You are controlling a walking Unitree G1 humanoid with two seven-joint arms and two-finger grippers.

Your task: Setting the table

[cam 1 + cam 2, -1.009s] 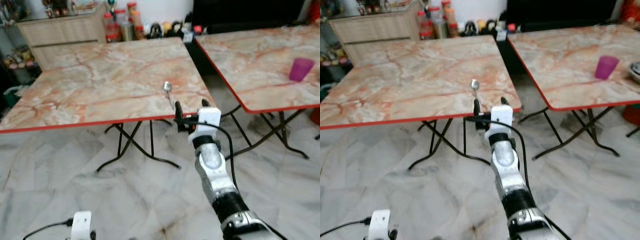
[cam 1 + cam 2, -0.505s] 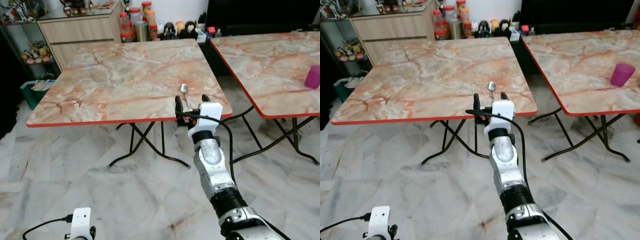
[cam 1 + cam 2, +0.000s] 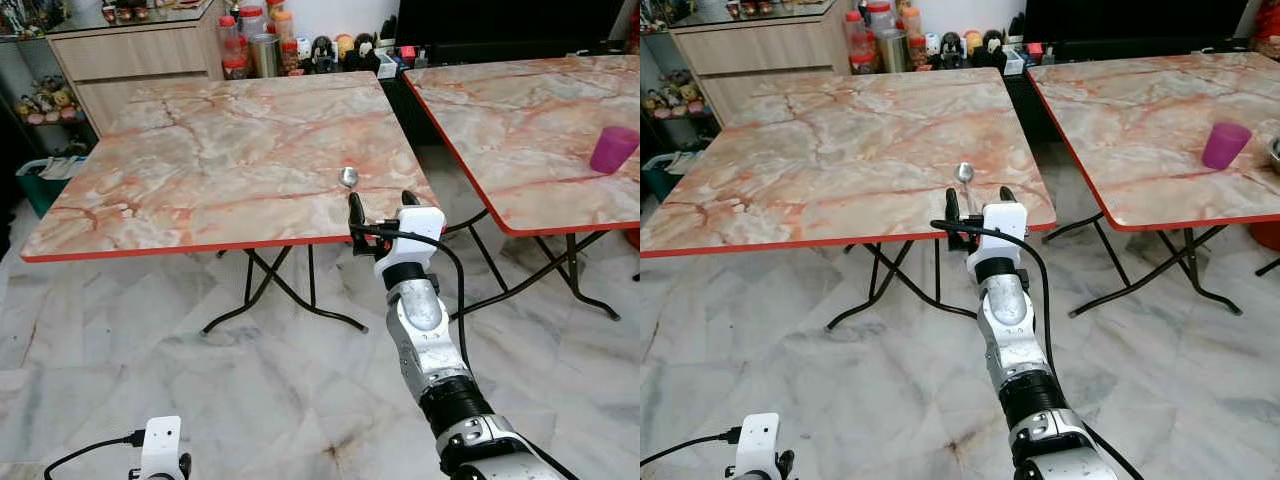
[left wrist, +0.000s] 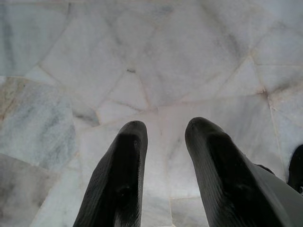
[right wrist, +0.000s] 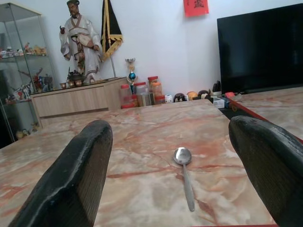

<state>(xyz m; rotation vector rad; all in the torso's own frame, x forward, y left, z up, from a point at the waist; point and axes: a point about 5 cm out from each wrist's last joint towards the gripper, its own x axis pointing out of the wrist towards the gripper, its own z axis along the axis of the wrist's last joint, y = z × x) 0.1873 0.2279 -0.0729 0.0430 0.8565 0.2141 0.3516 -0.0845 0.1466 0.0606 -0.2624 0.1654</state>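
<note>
A home living room: television (image 5: 259,49), statue (image 5: 79,35) on sideboard (image 5: 78,100), marble floor (image 3: 130,350).

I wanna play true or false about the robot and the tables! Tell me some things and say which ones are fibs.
1. The spoon lies on the near marble table. True.
2. The right pincer is squeezing the spoon. False: its fingers are spread wide with the spoon lying free on the table between and beyond them.
3. A purple cup stands on the other table. True.
4. The left pincer is reaching over the table. False: it hangs low over the pale tiled floor.
5. The spoon's bowl points toward the robot. False: the bowl is at the far end.
</note>
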